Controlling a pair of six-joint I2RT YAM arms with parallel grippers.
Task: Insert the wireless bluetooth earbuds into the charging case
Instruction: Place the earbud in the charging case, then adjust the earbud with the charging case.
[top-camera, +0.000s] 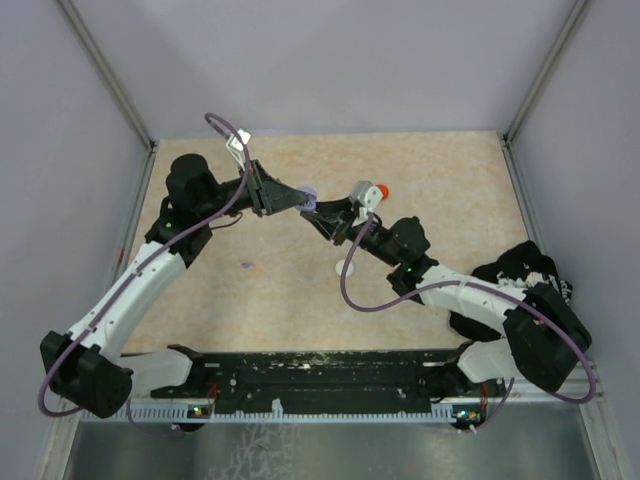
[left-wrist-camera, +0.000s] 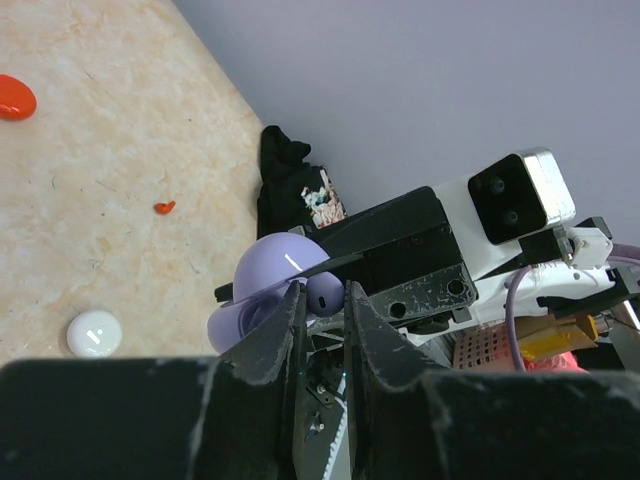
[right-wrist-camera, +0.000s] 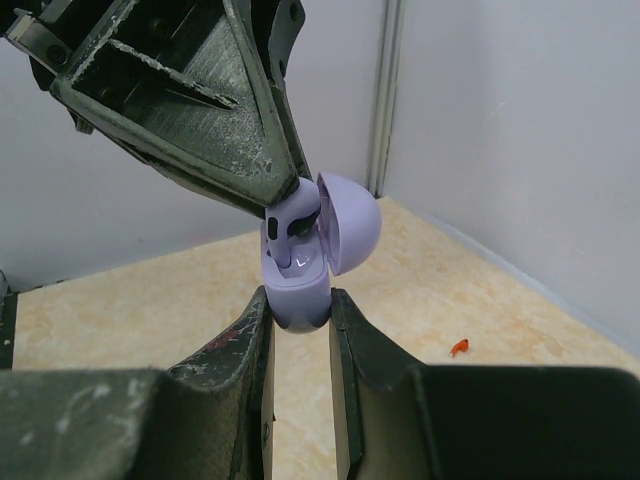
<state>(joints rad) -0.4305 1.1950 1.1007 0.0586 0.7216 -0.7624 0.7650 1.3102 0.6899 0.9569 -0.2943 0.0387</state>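
Above the middle of the table, my right gripper (right-wrist-camera: 298, 305) is shut on the base of a lavender charging case (right-wrist-camera: 297, 290), whose lid (right-wrist-camera: 352, 222) is swung open. My left gripper (left-wrist-camera: 322, 297) is shut on a lavender earbud (left-wrist-camera: 326, 292) and holds it at the case's open mouth (left-wrist-camera: 262, 295). In the right wrist view the earbud (right-wrist-camera: 289, 228) reaches down into the case's cavity. In the top view the two grippers meet at the case (top-camera: 308, 200). A tiny red scrap (left-wrist-camera: 164, 207) lies on the table (right-wrist-camera: 459, 347).
A round red disc (top-camera: 381, 190) lies behind the right gripper, also seen in the left wrist view as the red disc (left-wrist-camera: 15, 97). A round white disc (top-camera: 346, 267) lies nearer the arms. A black cloth (top-camera: 520, 265) sits at the table's right edge. Grey walls enclose the table.
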